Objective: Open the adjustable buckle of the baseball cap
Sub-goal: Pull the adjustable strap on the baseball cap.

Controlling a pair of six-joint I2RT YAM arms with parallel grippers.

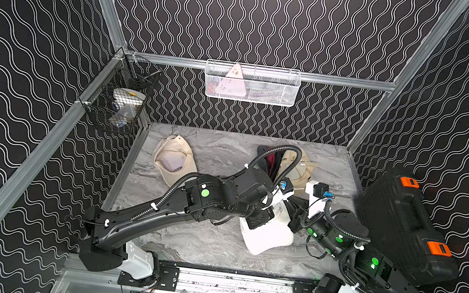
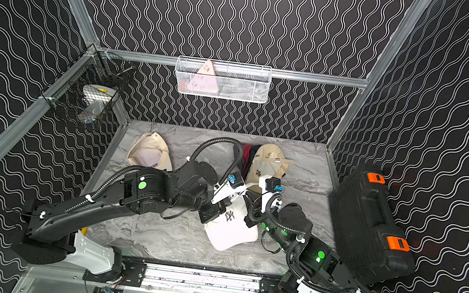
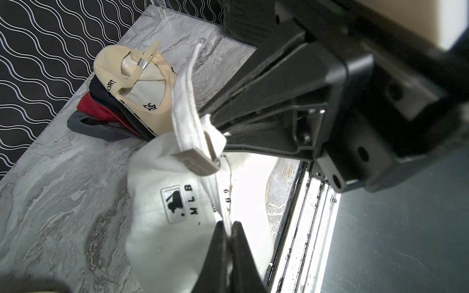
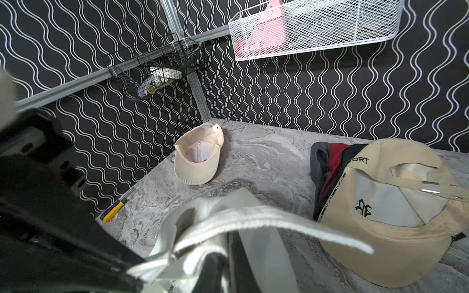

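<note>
The white baseball cap [image 1: 269,236] [image 2: 230,233] hangs above the table's front, between my two wrists, with its MLB patch [image 3: 177,200] facing up. Its white strap [image 3: 186,101] runs through a grey metal buckle [image 3: 199,162], and the free end sticks up in the air. My left gripper [image 3: 230,228] is shut on the strap just below the buckle. My right gripper [image 3: 211,121] [image 4: 229,256] comes in from the other side and is shut on the white band right beside the buckle. The buckle's flap stands out from the strap.
A beige cap [image 1: 173,161] lies upside down at the back left. A stack of caps [image 1: 284,162] sits at the back right, close behind my wrists. A black case [image 1: 400,222] leans at the right wall. A yellow-handled screwdriver [image 4: 114,209] lies by the left wall. Wire baskets [image 1: 251,84] [image 1: 121,93] hang above.
</note>
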